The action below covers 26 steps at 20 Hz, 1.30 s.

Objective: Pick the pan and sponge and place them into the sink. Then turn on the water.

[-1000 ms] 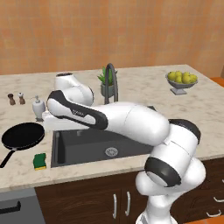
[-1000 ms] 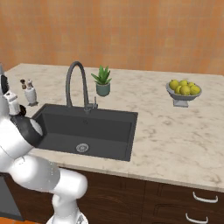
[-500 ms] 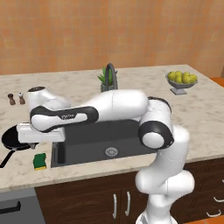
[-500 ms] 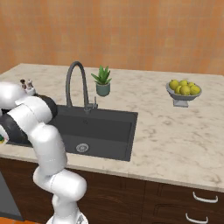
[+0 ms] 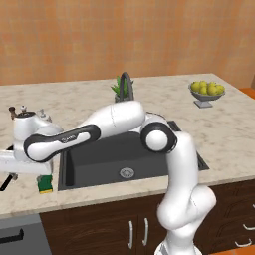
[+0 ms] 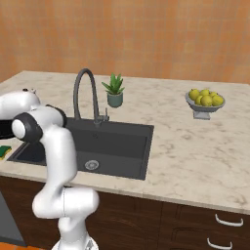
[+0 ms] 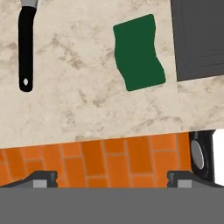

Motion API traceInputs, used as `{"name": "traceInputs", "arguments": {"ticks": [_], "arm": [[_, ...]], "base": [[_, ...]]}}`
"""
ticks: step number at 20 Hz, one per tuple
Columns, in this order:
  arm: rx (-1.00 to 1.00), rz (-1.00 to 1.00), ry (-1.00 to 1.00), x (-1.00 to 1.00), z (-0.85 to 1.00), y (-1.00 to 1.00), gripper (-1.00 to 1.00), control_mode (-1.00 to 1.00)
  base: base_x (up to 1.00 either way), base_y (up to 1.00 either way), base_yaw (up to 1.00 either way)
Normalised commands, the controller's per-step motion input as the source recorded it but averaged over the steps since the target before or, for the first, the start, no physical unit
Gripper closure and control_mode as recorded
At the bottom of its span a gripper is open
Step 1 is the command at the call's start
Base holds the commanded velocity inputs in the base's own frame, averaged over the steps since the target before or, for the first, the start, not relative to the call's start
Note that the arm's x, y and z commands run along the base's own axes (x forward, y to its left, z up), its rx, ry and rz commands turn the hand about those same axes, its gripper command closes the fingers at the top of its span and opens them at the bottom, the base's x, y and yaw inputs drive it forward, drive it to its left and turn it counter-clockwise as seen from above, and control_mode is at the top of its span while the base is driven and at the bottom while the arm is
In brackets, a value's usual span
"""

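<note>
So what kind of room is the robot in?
It looks like a kitchen. There's a dark sink with a tall curved faucet set in a marble worktop, and a bowl of yellow fruit.

Pan (image 7: 26,48) bowl cut off by hand-view edge; handle alone visible

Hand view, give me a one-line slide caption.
Looking down on the marble worktop: green sponge lying beside the sink corner, pan handle to its other side, open gripper above the counter's edge.
</note>
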Motion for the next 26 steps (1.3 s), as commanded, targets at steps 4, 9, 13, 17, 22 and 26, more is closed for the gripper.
{"name": "traceInputs", "arguments": {"ticks": [4,9,13,17,22,26], "arm": [[-0.10,0.00,0.00,0.21,0.00,0.62,-1.00,-1.00],[-0.13,0.00,0.00,0.24,-0.02,0.23,-1.00,-1.00],[-0.10,0.00,0.00,0.36,-0.23,0.17,-1.00,-1.00],[-0.06,0.00,-0.02,0.32,-0.52,0.03,-1.00,-1.00],[0.00,0.00,-0.07,0.24,-0.48,0.00,-1.00,-1.00],[0.00,0.00,-0.12,0.32,-0.24,0.02,-1.00,-1.00]], "base": [[0.00,0.00,0.00],[0.00,0.00,0.00],[0.00,0.00,0.00],[0.00,0.00,0.00],[0.00,0.00,0.00],[0.00,0.00,0.00]]}}
